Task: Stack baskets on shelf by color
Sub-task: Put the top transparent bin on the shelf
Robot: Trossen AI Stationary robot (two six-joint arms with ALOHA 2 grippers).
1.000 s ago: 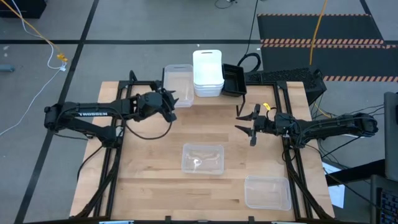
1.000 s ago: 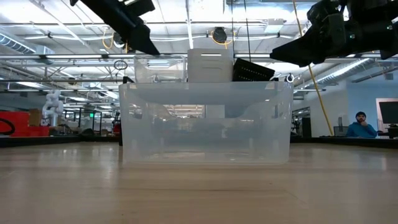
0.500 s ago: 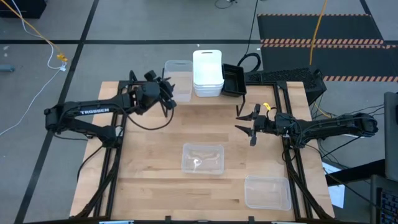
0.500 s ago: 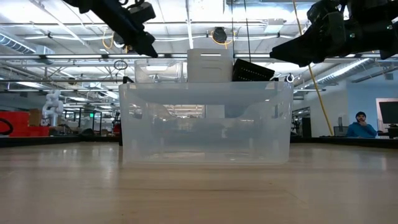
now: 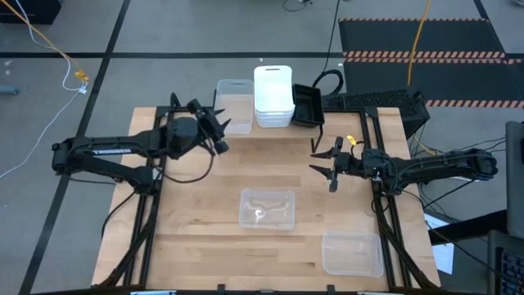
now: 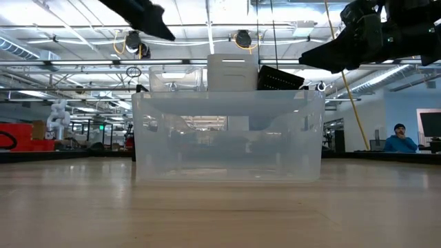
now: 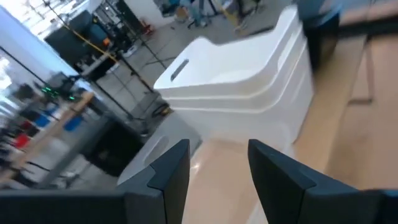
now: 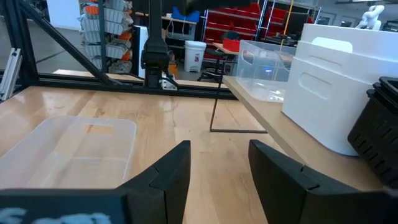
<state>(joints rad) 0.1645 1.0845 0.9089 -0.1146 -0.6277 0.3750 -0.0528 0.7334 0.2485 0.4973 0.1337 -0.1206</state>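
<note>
The shelf (image 8: 252, 104) stands at the table's far middle. On it, from left to right, are a clear basket (image 5: 234, 102), a stack of white baskets (image 5: 273, 96) and a black basket (image 5: 308, 105). A second clear basket (image 5: 267, 208) rests on the table's middle, and a third (image 5: 352, 252) near the front right. My left gripper (image 5: 218, 131) is open and empty, raised just left of the shelf's clear basket. My right gripper (image 5: 327, 169) is open and empty, raised over the table's right part.
Black frame rails (image 5: 147, 205) run along the table's left and right sides. Bare tabletop (image 5: 196, 238) lies at the front left. In the low view the middle clear basket (image 6: 227, 134) fills the foreground. A person (image 6: 400, 138) sits far off in the room.
My left gripper has risen beside the shelf's clear basket. That basket now sits a little lower and farther back on the shelf than a second ago. My right arm has kept still.
</note>
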